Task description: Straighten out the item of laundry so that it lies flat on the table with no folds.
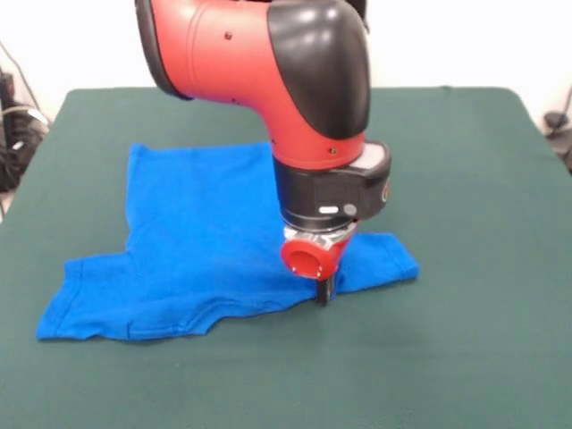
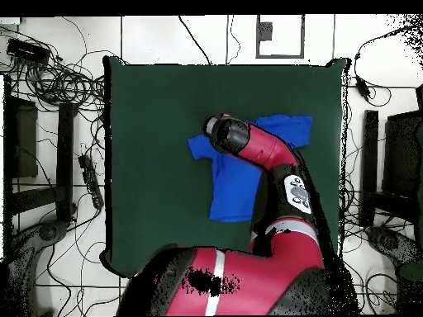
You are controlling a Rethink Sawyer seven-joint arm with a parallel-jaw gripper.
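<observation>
The item of laundry (image 1: 197,237) is a royal-blue T-shirt lying low on the green table (image 1: 465,268), near its middle. Its body reaches toward the far left. One sleeve points to the near left, the other to the right, and the near edge is wrinkled and partly folded. My gripper (image 1: 323,291) points straight down at the shirt's near edge, close to the right sleeve, with its tip at cloth level. In the overhead view the shirt (image 2: 235,186) shows on the table (image 2: 149,165), and the arm's wrist hides the gripper.
The red and black arm (image 1: 304,89) rises over the shirt's right half and hides part of it. Green tabletop surrounds the shirt on all sides. Cables and dark equipment (image 2: 49,82) lie on the floor beyond the table's edges.
</observation>
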